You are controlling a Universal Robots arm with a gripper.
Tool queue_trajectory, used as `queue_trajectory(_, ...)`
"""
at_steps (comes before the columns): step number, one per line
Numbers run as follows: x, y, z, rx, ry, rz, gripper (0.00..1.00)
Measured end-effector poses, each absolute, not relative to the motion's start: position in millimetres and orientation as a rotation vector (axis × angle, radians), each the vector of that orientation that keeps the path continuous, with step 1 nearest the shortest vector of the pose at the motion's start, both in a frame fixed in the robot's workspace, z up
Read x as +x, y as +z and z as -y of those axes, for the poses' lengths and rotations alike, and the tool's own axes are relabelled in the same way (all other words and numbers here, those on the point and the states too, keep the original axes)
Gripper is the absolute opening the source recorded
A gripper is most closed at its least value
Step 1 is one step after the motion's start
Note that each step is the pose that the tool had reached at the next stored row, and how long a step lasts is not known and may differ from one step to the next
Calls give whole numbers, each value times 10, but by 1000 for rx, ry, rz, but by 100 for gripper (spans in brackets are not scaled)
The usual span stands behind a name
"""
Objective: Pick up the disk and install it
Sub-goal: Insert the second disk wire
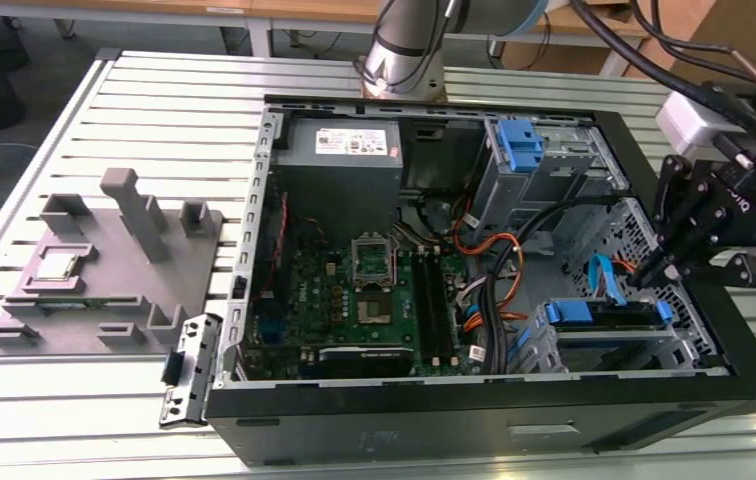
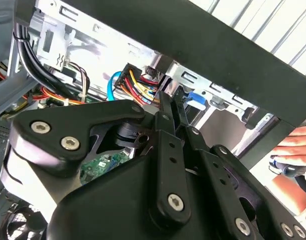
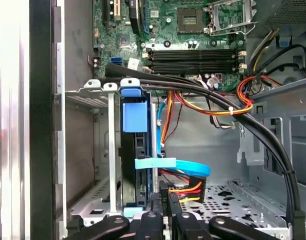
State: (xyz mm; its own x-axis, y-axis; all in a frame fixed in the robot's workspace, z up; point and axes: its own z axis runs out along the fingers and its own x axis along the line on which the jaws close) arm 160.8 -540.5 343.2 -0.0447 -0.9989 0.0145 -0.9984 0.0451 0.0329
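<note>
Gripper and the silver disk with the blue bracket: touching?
Cannot tell. In the first wrist view the gripper sits right at the disk in its bay, hiding any contact or gap.

the computer case (image 1: pixel 485 420) was black; the motherboard (image 1: pixel 351 300) green; the disk (image 3: pixel 135 117) wore a blue bracket; the cables (image 3: pixel 218 107) ran orange, red, yellow; the desk (image 1: pixel 71 420) was slatted silver-white.

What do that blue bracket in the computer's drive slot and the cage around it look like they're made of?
The blue bracket looks like matte moulded plastic: even colour, no shine. The cage looks like bare sheet metal: pale grey, thin folded edges, punched holes.
</note>
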Motion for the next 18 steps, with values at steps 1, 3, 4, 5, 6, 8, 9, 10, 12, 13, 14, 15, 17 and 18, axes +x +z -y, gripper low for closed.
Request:
queue_trajectory(1,1605,3432,5413,2149,-20,2247,16)
queue_trajectory(3,1597,3431,5438,2152,-14,2250,16)
queue_trajectory(4,1591,3431,5453,2154,-10,2251,16)
queue_trajectory(5,1582,3430,5464,2156,-7,2252,16)
queue_trajectory(6,1570,3429,5470,2158,-4,2253,16)
queue_trajectory(8,1548,3426,5480,2163,2,2254,16)
queue_trajectory(9,1543,3423,5485,2167,5,2253,16)
queue_trajectory(10,1541,3420,5489,2171,8,2251,16)
queue_trajectory(12,1540,3414,5494,2185,12,2243,16)
queue_trajectory(13,1539,3413,5498,2194,14,2235,16)
queue_trajectory(14,1537,3413,5502,2203,16,2228,16)
queue_trajectory(15,1535,3412,5504,2210,18,2222,16)
queue_trajectory(17,1531,3410,5510,2222,22,2214,16)
queue_trajectory(18,1528,3410,5513,2228,24,2210,16)
